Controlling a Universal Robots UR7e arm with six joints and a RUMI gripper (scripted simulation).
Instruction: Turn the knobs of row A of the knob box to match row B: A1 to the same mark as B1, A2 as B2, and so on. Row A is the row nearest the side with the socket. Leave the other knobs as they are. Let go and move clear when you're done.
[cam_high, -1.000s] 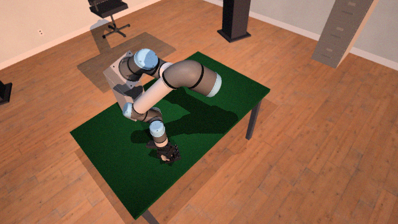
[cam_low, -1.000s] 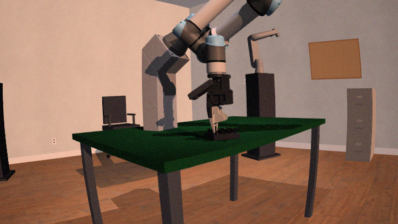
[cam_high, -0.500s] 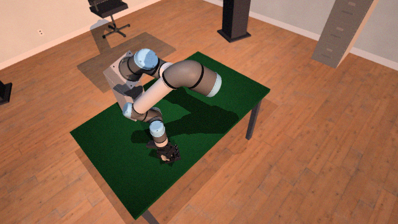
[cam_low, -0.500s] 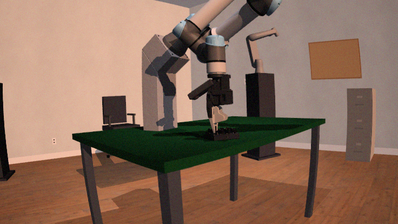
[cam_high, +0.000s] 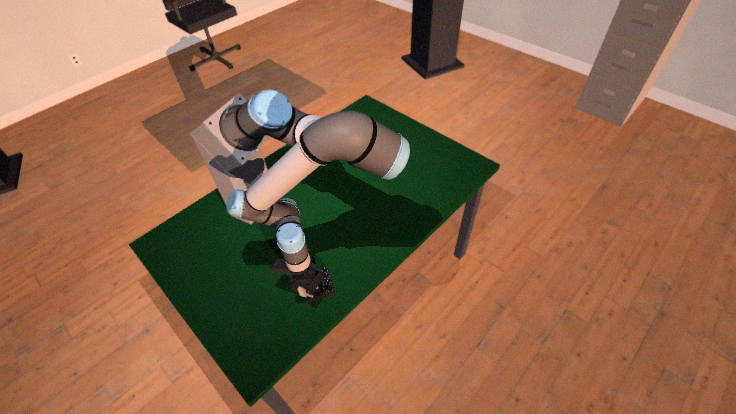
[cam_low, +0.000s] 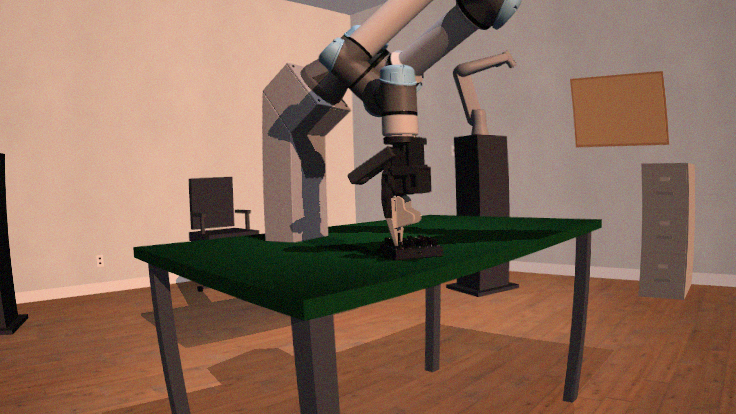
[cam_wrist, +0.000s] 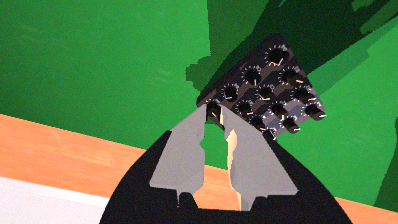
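From the top view I see the knob box (cam_high: 320, 286) on the green table (cam_high: 411, 154), near its front edge and mostly hidden under the gripper (cam_high: 303, 290). In the exterior view the arm points straight down, the gripper (cam_low: 396, 239) meeting the box (cam_low: 419, 250) at its left end. In the wrist view my fingers are clamped on the corner knob (cam_wrist: 214, 111) nearest the camera; the other knobs stand free.

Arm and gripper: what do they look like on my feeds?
The arm has pale beige tubes, grey-brown joint housings with black bands and light blue end caps. The gripper has a black body and two flat light grey fingers tapering to narrow tips, with notched inner edges. No cables or markings show.
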